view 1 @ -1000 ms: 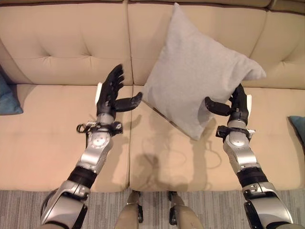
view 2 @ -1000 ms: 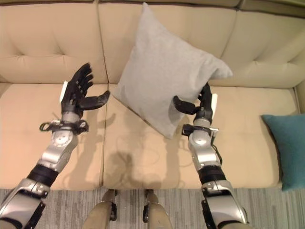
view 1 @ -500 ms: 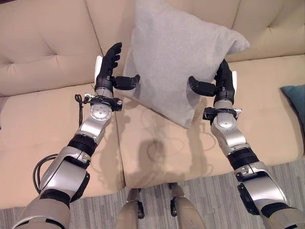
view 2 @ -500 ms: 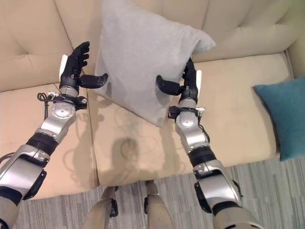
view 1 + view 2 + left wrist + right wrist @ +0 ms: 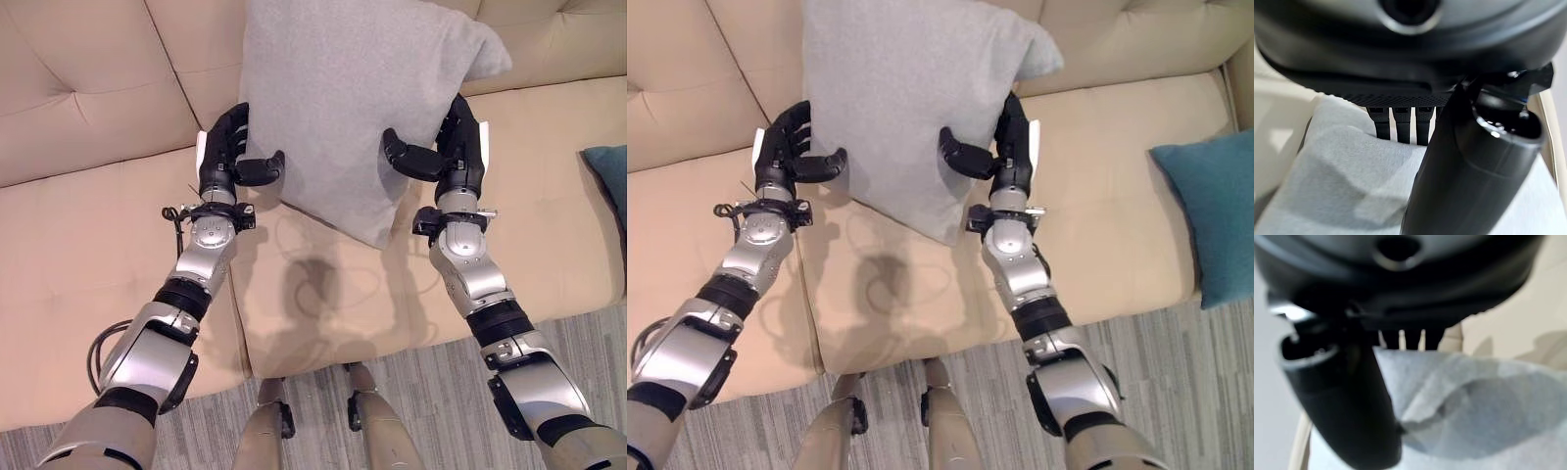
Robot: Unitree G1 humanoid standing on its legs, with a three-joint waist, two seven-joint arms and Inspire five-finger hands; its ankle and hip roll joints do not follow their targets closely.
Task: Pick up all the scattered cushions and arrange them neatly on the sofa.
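A large grey cushion [image 5: 353, 98] rests tilted on one corner against the beige sofa's backrest [image 5: 88, 88], on the middle seat. My right hand [image 5: 460, 147] is open around its right edge, thumb across the front and fingers behind. On the opposite side my left hand [image 5: 223, 157] is open at the left edge, thumb at the front. The left wrist view shows the grey cushion [image 5: 1342, 186] under its fingers [image 5: 1400, 125]. In the right wrist view the grey cushion [image 5: 1488, 411] bunches beside the thumb [image 5: 1342, 396].
A teal cushion [image 5: 1205, 215] lies on the sofa's right seat, apart from my arms. The beige seat [image 5: 88, 264] spreads wide to the left. Grey striped carpet [image 5: 1176, 372] runs along the sofa's front edge.
My left hand, open and apart from the cushion a second ago, has moved, still open, to its left edge. The right hand stays open. The camera view has shifted.
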